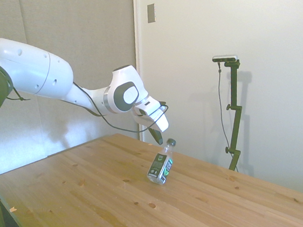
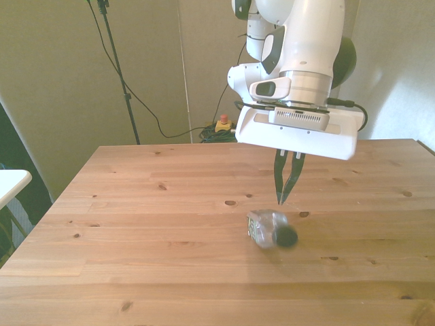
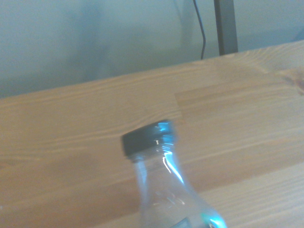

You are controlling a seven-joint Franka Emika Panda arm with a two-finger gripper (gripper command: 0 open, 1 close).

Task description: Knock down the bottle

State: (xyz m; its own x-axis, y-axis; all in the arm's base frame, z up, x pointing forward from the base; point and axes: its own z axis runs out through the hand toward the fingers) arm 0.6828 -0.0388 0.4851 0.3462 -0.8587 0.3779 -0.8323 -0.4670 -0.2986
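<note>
The bottle (image 1: 160,167) is small, clear plastic, with a dark cap and a dark label with green and white marks. In the side view it leans away from the arm, base on the wooden table (image 1: 105,195), cap just past my fingertips. The front view shows the bottle (image 2: 268,229) blurred, its dark cap tipped toward the camera. My gripper (image 2: 283,198) hangs just above and behind it, its two dark fingers pressed together and holding nothing. In the side view the gripper (image 1: 159,139) sits beside the cap. The wrist view shows the cap and neck of the bottle (image 3: 156,161) close up.
Bare wood surrounds the bottle on all sides. A white object (image 2: 10,180) pokes in at the front view's left edge, off the table. Cables and a small red and yellow device (image 2: 221,123) lie on the floor behind the table's far edge.
</note>
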